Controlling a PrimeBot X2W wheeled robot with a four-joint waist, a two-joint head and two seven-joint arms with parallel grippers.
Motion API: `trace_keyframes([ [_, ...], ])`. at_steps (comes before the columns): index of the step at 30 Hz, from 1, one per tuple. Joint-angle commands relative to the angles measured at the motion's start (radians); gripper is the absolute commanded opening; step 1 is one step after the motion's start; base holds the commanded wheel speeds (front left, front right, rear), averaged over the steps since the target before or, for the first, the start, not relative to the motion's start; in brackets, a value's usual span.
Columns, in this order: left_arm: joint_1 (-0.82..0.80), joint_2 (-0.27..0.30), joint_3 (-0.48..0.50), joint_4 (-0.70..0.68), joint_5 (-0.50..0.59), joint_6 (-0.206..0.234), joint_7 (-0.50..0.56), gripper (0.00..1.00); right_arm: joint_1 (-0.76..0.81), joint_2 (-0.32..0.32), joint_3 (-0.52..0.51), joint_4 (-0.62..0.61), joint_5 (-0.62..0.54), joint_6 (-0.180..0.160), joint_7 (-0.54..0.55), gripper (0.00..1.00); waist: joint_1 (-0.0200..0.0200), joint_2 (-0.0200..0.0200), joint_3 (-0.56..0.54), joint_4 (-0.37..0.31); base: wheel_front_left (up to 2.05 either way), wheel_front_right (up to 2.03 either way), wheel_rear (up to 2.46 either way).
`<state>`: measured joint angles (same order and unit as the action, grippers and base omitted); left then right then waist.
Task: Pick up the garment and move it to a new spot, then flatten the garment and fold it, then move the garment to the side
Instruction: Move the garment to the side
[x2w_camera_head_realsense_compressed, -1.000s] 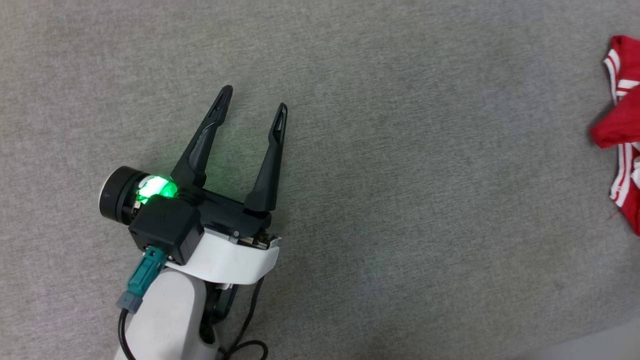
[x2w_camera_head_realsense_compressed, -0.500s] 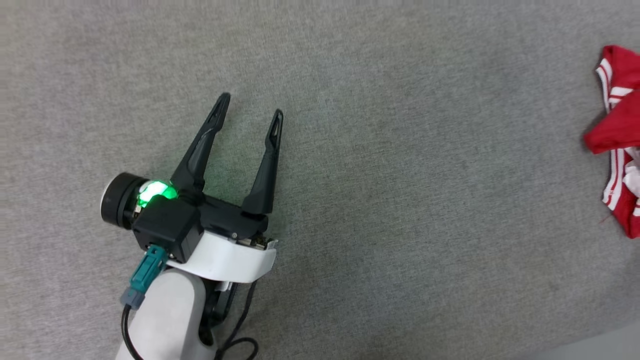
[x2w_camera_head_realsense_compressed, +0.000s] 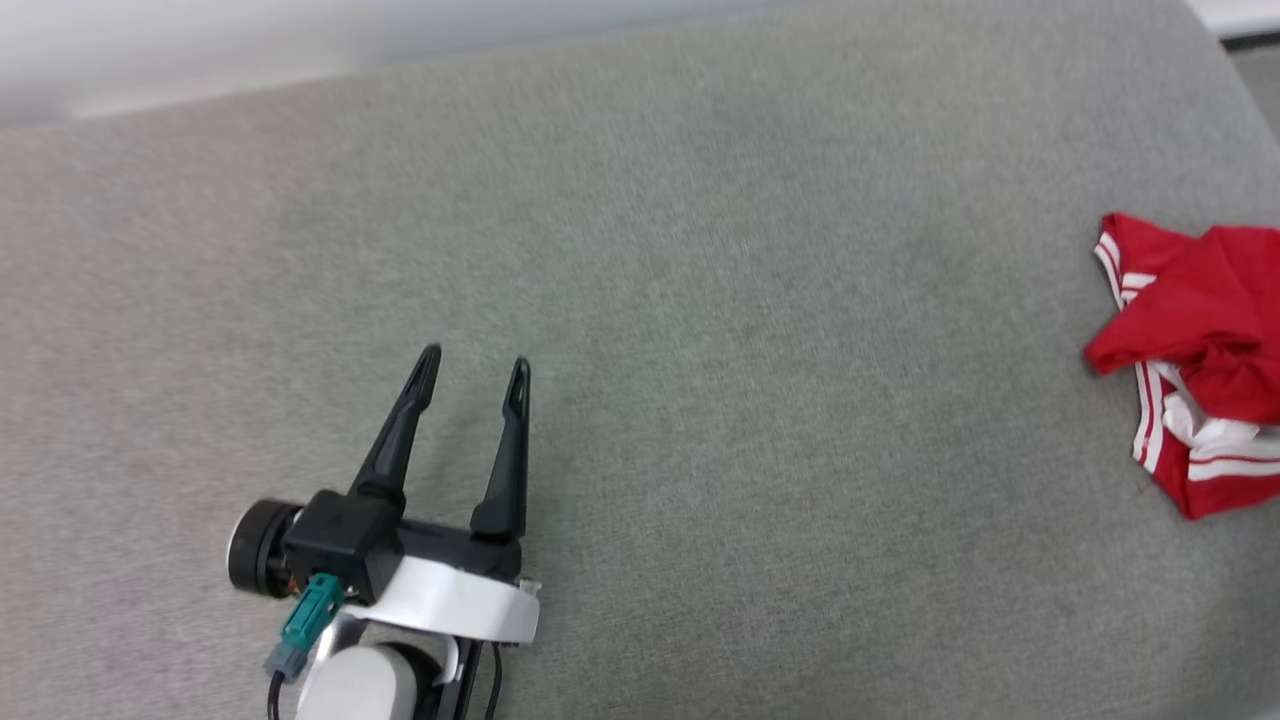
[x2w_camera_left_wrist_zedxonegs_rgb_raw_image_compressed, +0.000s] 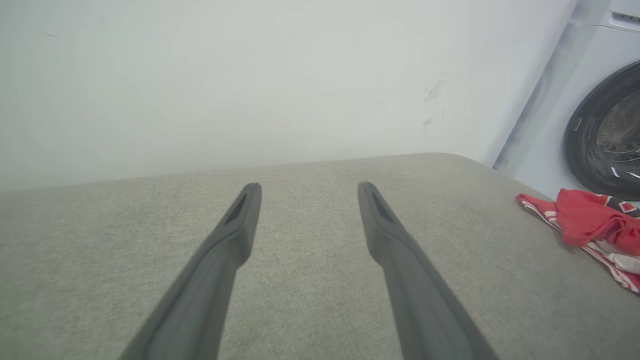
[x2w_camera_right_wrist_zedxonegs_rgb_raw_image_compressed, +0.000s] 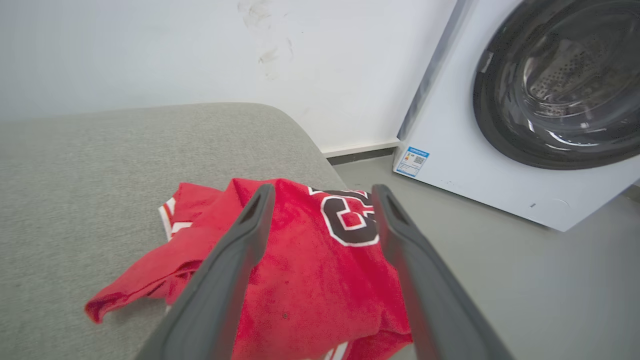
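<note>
Garment (x2w_camera_right_wrist_zedxonegs_rgb_raw_image_compressed: 310, 280), crumpled red soft-cloth T-shirt with white striped sleeves and white-and-black print, sits just past my right gripper (x2w_camera_right_wrist_zedxonegs_rgb_raw_image_compressed: 322, 192). Fingers spread wide, gripping nothing. Left gripper (x2w_camera_head_realsense_compressed: 475, 358) likewise spread and empty, over bare grey fabric cushion (x2w_camera_head_realsense_compressed: 700, 300), well apart from shirt. Shirt heaped at cushion's right edge, grey floor (x2w_camera_right_wrist_zedxonegs_rgb_raw_image_compressed: 500, 280) beyond. Risk: nudge instead of pinch slides it off; shallow bite takes one loose fold only.

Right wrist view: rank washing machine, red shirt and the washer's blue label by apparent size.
1. washing machine: largest, even though the frame cuts it off.
2. red shirt: not far behind. It lies much nearer the camera, so the gap is unsure.
3. blue label: by far the smallest.
</note>
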<state>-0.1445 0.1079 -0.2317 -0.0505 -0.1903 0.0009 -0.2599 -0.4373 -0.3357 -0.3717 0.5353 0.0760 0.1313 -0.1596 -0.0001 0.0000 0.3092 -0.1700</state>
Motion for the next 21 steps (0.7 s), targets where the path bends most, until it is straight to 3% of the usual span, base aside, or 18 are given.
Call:
trace_keyframes([
  [1, 0.021, -0.004, 0.006, 0.005, -0.004, 0.007, -0.005, 1.0, 0.04, 0.011, 0.015, -0.022, 0.009, -0.001, -0.002, 1.0, 0.0001, 0.0, -0.073, 0.035, 0.0, 0.0, 0.0],
  [13, 0.124, -0.005, 0.063, 0.056, -0.026, 0.046, -0.005, 1.0, 0.297, 0.153, 0.175, -0.277, 0.096, -0.001, 0.048, 1.0, 0.0001, 0.0, -0.208, 0.123, 0.0, 0.0, 0.0],
  [21, 0.19, 0.025, 0.114, 0.078, -0.028, 0.06, -0.005, 1.0, 0.403, 0.228, 0.296, -0.425, 0.105, -0.001, 0.076, 1.0, 0.0001, 0.0, -0.285, 0.154, 0.0, 0.0, 0.0],
])
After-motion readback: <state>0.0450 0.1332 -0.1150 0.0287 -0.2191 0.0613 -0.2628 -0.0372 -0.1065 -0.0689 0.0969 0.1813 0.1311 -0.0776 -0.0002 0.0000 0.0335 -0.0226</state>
